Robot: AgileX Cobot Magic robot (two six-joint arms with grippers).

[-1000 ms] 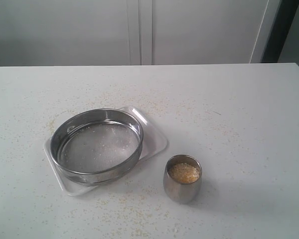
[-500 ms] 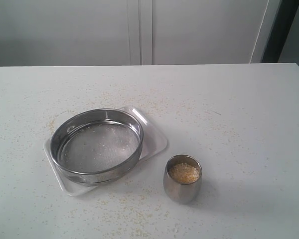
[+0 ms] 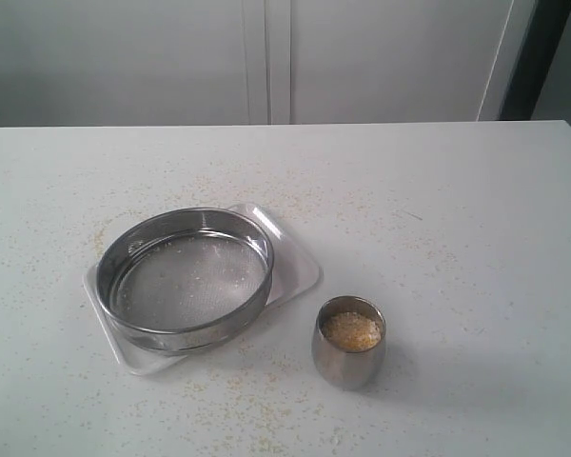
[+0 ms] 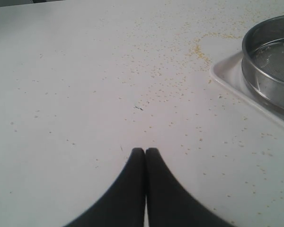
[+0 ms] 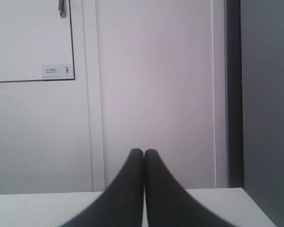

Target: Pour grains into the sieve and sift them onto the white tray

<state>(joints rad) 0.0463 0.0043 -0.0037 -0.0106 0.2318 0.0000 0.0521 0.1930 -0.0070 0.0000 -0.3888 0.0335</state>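
The wide steel sieve rests on the white tray left of the table's middle; both show again in the left wrist view, the sieve and the tray. A small steel cup stands to the right of the tray, holding the yellow and whitish grains. My left gripper is shut and empty over bare tabletop, apart from the tray. Aimed at the back wall, my right gripper is shut and empty. Neither gripper shows in the exterior view.
Sparse crumbs lie scattered over the white tabletop, densest around the tray and near the front edge. White cabinet doors stand behind the table's far edge.
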